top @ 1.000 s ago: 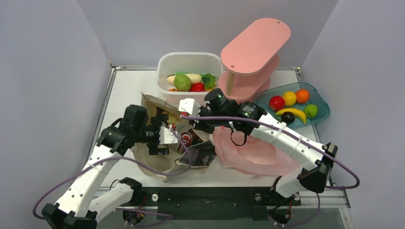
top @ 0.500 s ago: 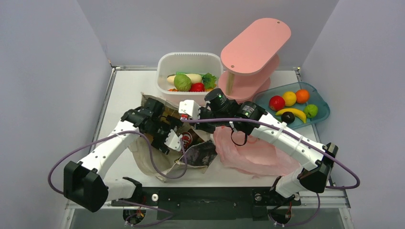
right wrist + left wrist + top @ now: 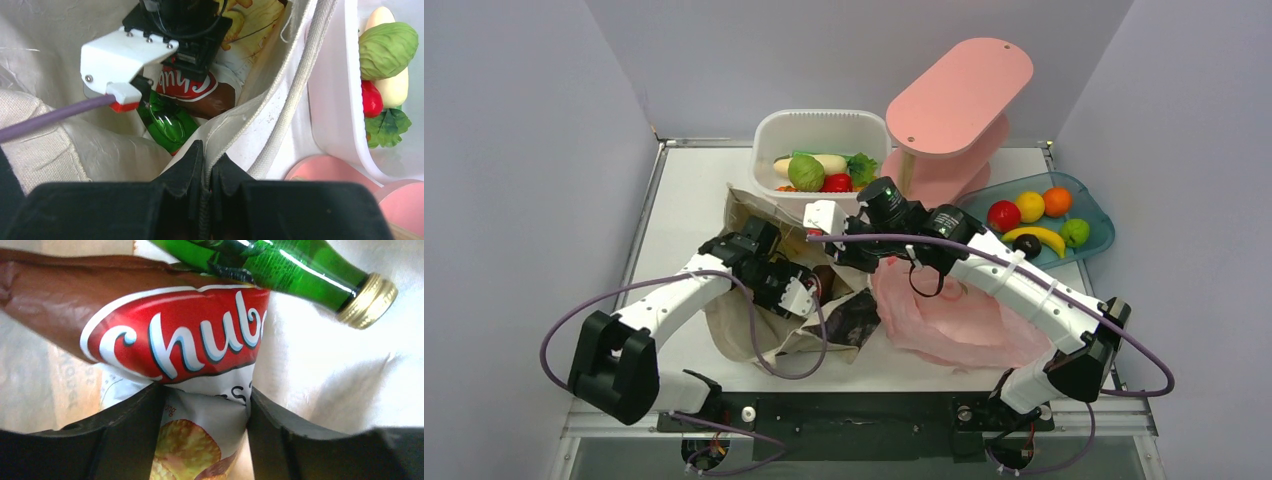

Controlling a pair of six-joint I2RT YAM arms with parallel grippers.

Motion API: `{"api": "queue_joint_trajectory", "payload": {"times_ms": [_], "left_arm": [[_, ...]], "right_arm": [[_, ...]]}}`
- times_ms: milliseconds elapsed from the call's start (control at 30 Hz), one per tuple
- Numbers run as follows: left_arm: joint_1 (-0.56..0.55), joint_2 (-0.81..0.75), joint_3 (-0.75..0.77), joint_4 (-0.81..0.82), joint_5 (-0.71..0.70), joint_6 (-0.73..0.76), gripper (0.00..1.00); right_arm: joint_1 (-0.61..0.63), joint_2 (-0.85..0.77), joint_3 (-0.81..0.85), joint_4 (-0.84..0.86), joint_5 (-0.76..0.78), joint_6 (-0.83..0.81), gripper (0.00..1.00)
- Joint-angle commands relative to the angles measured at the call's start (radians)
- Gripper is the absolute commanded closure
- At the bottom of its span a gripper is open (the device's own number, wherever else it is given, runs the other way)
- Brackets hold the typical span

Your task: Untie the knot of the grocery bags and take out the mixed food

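Observation:
The beige canvas tote (image 3: pixel 744 330) lies open at mid-table, its rim (image 3: pixel 250 120) pinched in my shut right gripper (image 3: pixel 206 160), which holds the mouth up. Inside lie the dark brown crisp packet (image 3: pixel 175 340) with a red-white logo and a green glass bottle (image 3: pixel 280 265). My left gripper (image 3: pixel 204 390) reaches into the tote, and both fingers press the packet's lower end. The pink plastic bag (image 3: pixel 954 325) lies crumpled to the right. A round green vegetable (image 3: pixel 805 172), a white radish (image 3: pixel 824 160) and a leafy green (image 3: pixel 861 168) sit in the white tub (image 3: pixel 769 130).
A pink two-tier stand (image 3: pixel 959 95) rises at the back right of the tub. A blue tray (image 3: pixel 1099 240) with fruit sits at the far right. A red pepper (image 3: pixel 836 183) is also in the tub. Grey walls close in both sides.
My left arm moved down into the tote's mouth, and its jaws narrowed onto the crisp packet. The right gripper kept hold of the rim.

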Motion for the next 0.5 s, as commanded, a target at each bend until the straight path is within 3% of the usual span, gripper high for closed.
{"api": "queue_joint_trajectory", "payload": {"times_ms": [0,133,467], "left_arm": [[0.060,-0.092,0.039,-0.085,0.005,-0.076,0.48],[0.063,-0.170,0.069,-0.147,0.000,-0.187,0.53],[0.062,-0.202,0.144,-0.206,-0.009,-0.287,0.57]], "right_arm": [[-0.024,-0.012,0.045,0.022,-0.026,-0.003,1.00],[-0.058,-0.009,0.052,0.036,-0.058,0.038,1.00],[-0.079,-0.007,0.053,0.048,-0.094,0.069,1.00]]}}
